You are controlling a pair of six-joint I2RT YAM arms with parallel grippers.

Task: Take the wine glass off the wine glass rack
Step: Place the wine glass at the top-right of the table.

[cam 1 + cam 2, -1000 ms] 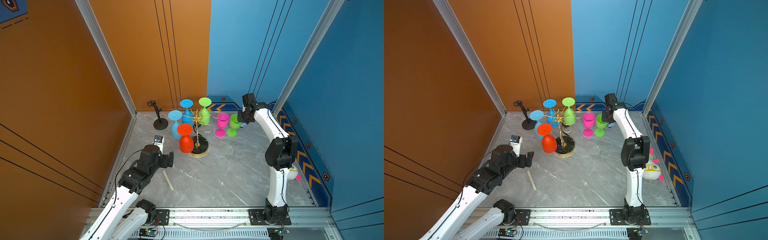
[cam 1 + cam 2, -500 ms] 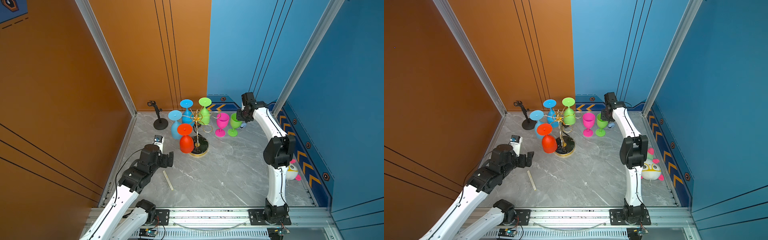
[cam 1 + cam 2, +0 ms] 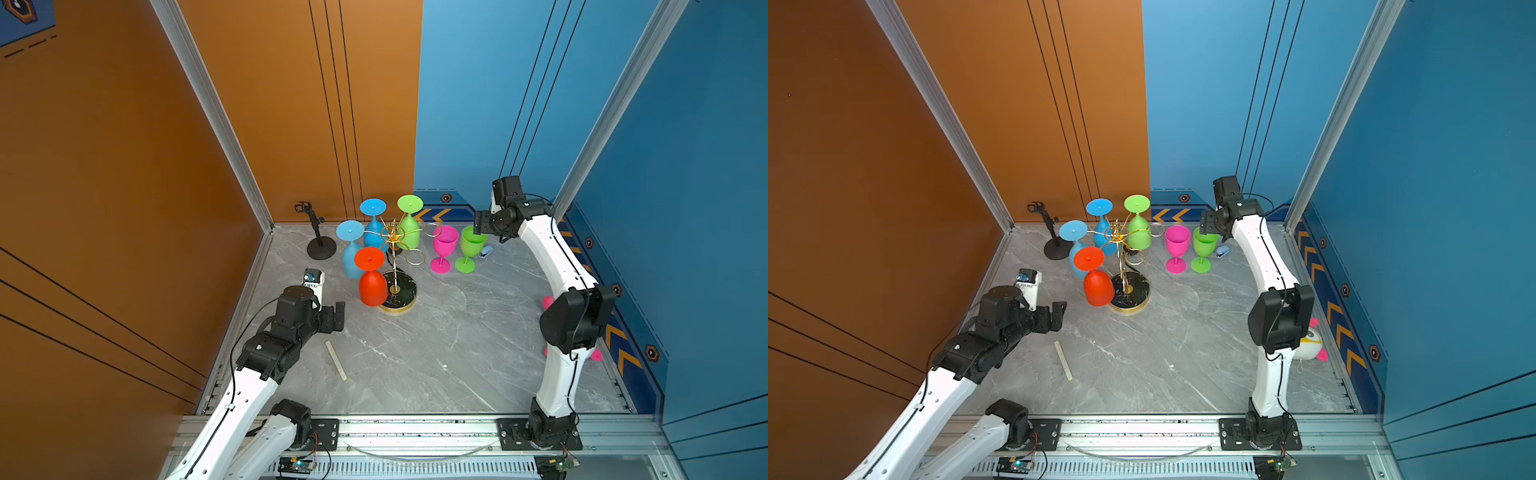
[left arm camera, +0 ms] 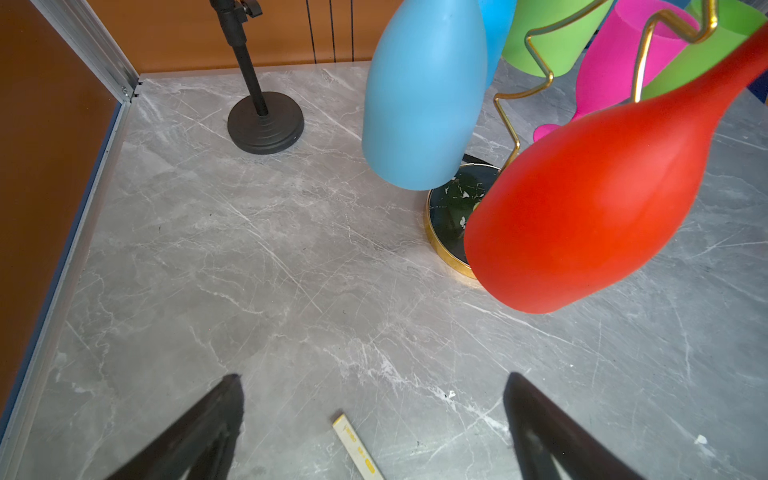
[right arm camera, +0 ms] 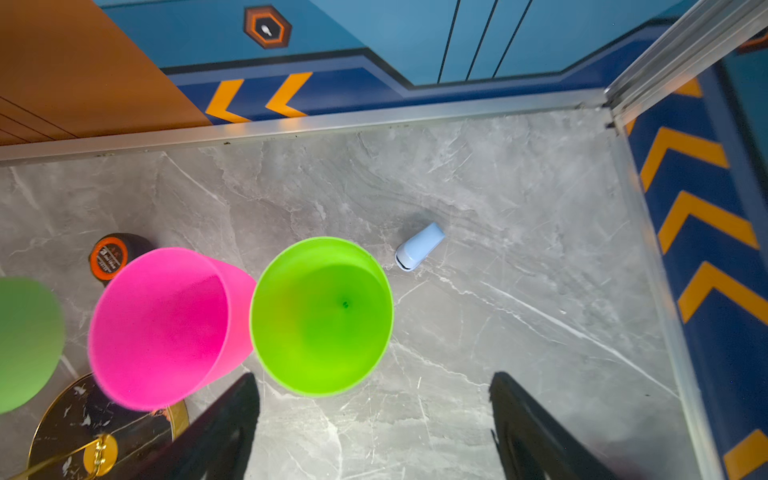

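Observation:
The gold wire wine glass rack stands on its black marbled base at the back middle in both top views. Upside down on its rings hang a red wine glass, two blue ones and a green one. To its right a pink glass and a green glass stand upright on the floor. My right gripper is open just above the upright green glass, holding nothing. My left gripper is open and empty, raised in front and to the left of the red glass.
A black clamp-top stand is at the back left. A pale ruler strip lies on the floor by my left arm. A small light-blue object and an orange-lidded jar sit near the upright glasses. A plush toy lies behind my right arm.
My right gripper's jaws have opened and let go of the upright green glass, which stays standing on the floor. The left arm has not moved.

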